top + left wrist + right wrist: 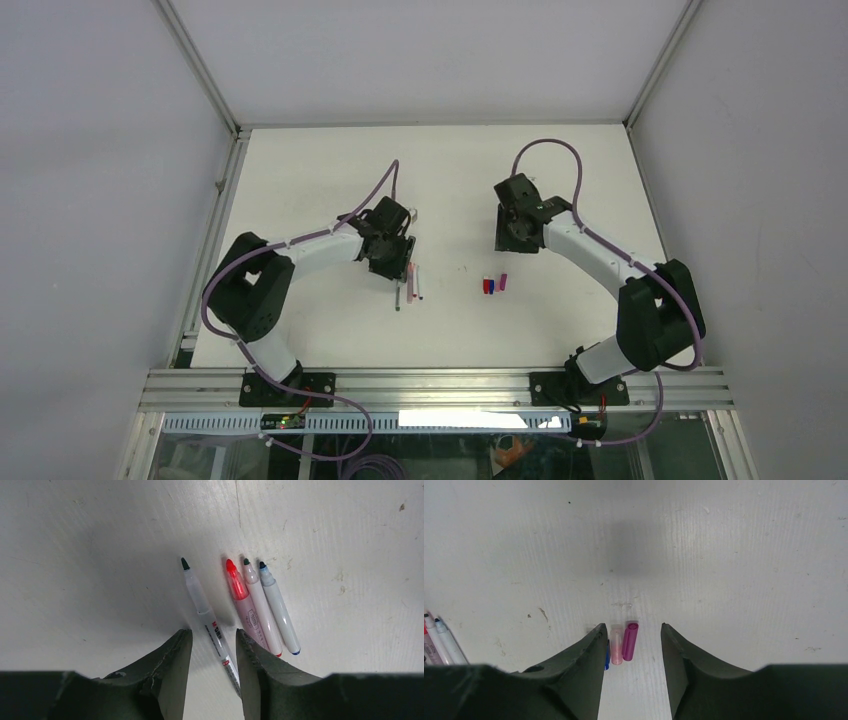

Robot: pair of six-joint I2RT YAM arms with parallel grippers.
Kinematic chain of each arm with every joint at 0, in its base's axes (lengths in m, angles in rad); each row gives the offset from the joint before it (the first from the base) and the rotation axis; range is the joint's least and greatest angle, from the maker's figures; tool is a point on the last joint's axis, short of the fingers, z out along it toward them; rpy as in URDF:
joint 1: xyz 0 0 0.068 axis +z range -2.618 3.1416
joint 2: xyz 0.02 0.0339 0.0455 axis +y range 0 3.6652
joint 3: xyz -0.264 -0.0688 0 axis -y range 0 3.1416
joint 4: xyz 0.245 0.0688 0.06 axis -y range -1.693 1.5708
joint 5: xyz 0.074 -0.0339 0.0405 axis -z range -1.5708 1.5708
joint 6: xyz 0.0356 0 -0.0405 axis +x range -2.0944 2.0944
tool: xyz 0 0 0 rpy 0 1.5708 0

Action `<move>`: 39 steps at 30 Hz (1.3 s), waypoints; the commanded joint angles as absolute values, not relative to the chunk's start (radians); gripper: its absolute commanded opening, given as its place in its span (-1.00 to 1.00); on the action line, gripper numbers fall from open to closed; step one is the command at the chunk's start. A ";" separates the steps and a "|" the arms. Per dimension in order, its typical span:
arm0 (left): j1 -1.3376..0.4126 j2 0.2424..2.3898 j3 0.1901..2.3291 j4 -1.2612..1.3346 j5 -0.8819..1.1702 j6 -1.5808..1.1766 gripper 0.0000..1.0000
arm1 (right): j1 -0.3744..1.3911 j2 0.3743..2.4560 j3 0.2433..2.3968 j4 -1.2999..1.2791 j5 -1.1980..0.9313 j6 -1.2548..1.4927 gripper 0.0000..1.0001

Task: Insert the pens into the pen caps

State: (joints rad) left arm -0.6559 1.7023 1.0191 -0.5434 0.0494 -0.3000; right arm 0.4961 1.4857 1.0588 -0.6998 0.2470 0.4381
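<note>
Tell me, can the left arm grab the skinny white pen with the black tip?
Probably yes. The open left gripper has a finger on each side of that skinny white plastic pen, nothing covering it. The pink red-tipped pen lies close, so a finger might bump it.

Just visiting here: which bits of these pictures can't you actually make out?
- Right wrist view: blue cap mostly behind a right gripper finger; pens cut off by the left edge.
- Left wrist view: rear end of the leftmost pen behind a left gripper finger.
- Top view: pens partly under the left gripper; caps too small to count.
</note>
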 commanded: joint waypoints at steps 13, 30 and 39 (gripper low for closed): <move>-0.673 1.793 1.068 -0.586 0.005 -0.335 -0.47 | 0.499 1.444 1.051 -0.678 0.276 0.415 -0.06; -0.673 1.872 1.035 -0.597 -0.101 -0.352 -1.00 | 0.499 1.448 1.059 -0.677 0.286 0.400 -0.05; -0.636 1.667 1.058 -0.488 -0.131 -0.254 -1.00 | 0.482 1.342 0.939 -0.300 -0.180 0.386 0.13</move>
